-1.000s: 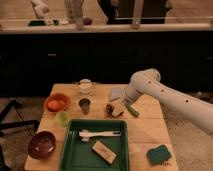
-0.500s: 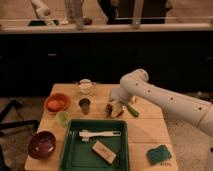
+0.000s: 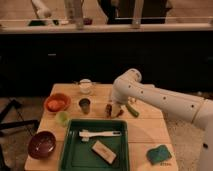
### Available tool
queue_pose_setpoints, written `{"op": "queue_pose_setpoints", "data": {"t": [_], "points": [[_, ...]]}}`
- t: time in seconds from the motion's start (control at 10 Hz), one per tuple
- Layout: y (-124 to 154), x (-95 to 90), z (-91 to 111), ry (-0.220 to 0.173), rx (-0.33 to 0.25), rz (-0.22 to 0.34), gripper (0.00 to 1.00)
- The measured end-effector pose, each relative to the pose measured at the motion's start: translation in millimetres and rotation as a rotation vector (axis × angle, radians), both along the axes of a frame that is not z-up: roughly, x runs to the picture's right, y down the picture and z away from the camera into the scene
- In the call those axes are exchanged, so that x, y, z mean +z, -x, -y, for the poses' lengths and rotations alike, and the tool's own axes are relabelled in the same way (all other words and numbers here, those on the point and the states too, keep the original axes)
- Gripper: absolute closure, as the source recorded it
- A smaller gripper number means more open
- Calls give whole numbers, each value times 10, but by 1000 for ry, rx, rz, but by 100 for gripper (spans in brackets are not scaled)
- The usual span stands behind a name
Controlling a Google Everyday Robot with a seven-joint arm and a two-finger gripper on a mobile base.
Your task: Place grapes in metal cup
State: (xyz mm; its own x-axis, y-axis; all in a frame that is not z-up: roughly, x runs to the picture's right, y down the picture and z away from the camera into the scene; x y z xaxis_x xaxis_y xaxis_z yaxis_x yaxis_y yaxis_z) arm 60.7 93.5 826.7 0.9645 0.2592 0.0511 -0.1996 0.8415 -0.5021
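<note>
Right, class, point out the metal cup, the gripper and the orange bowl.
metal cup (image 3: 85, 105): camera view, side wall.
gripper (image 3: 114, 110): camera view, tip, just right of the cup.
orange bowl (image 3: 56, 110): camera view, front wall.

Surface inspection, as I see it from the console:

- The desk (image 3: 145, 127) is pale wood with a matt finish.
- The metal cup (image 3: 85, 105) is dark grey with a dull sheen.
- The tray (image 3: 70, 152) looks like smooth green plastic, slightly glossy.
- The arm (image 3: 165, 100) has a smooth white shell, semi-gloss.
- The claw (image 3: 115, 110) is down at the desk, right of the metal cup, jaws spread wide. It looks darker and matt.
- The maroon bowl (image 3: 41, 144) is glossy.
- The green pad (image 3: 159, 154) appears rough.
</note>
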Motion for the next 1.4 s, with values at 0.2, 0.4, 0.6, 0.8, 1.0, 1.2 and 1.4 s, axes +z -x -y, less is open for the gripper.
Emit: {"op": "queue_pose_setpoints", "data": {"t": [0.2,0.4,0.6,0.8,1.0,1.2,1.4], "points": [[8,6,-40,-10,-27,-6,20],[59,78,-83,-42,-141,-22,20],[35,146,-70,-47,-185,-16,20],[6,193,-13,-49,-182,-4,20],[-43,268,25,-40,-166,1,20],[-122,374,-11,-12,-139,9,20],[-170,447,-48,8,-111,31,20]]}}
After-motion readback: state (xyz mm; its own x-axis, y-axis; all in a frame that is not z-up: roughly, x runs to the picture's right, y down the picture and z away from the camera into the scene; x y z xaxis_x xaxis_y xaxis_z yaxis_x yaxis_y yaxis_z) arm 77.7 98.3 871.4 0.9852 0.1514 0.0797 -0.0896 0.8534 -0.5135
